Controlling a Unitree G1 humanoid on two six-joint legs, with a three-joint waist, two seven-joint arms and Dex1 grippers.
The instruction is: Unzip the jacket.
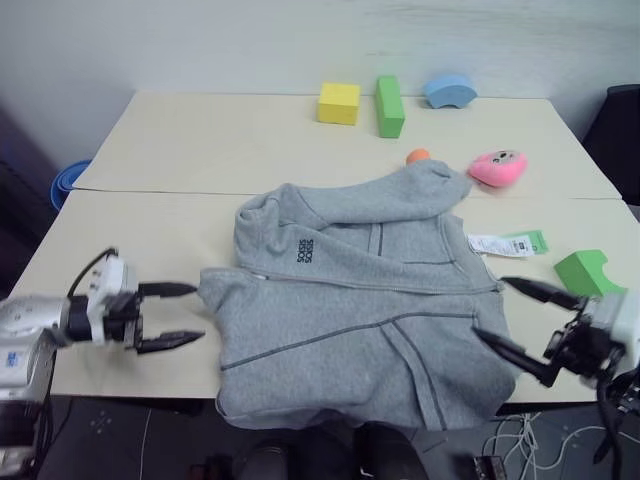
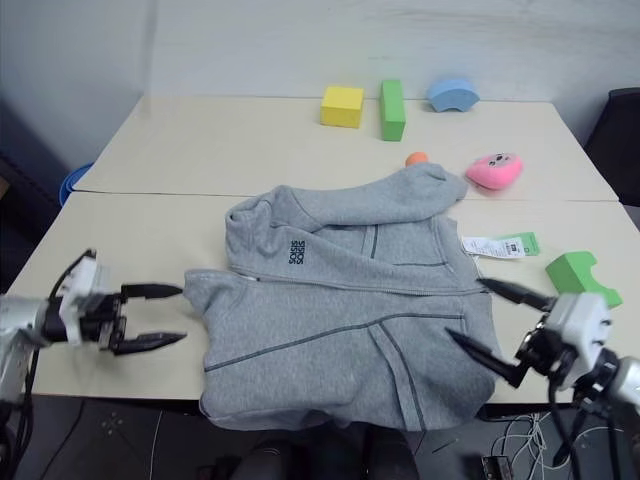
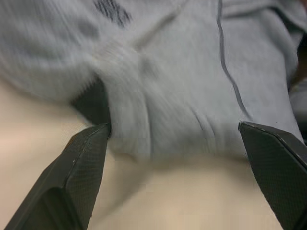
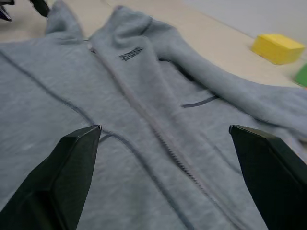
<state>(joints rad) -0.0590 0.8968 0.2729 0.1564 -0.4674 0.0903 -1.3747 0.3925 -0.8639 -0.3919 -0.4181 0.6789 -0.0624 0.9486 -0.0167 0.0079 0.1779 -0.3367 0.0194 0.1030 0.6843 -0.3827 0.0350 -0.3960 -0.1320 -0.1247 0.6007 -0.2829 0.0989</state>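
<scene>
Left eye view, grey jacket flat on table, both grippers spread, empty.

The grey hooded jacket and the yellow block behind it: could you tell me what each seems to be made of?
Grey hooded jacket: soft knitted cotton-like fleece, matt; it folds and wrinkles limply. Yellow block: probably foam or matt plastic; flat even faces, no shine.

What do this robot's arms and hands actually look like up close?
Each arm ends in a chunky white and black wrist block with thin black cables looping off it. The left gripper and right gripper each carry two long black fingers tapering to points. Seen close, the fingers are flat, wedge-shaped and finely textured. The left forearm looks silvery grey.
</scene>
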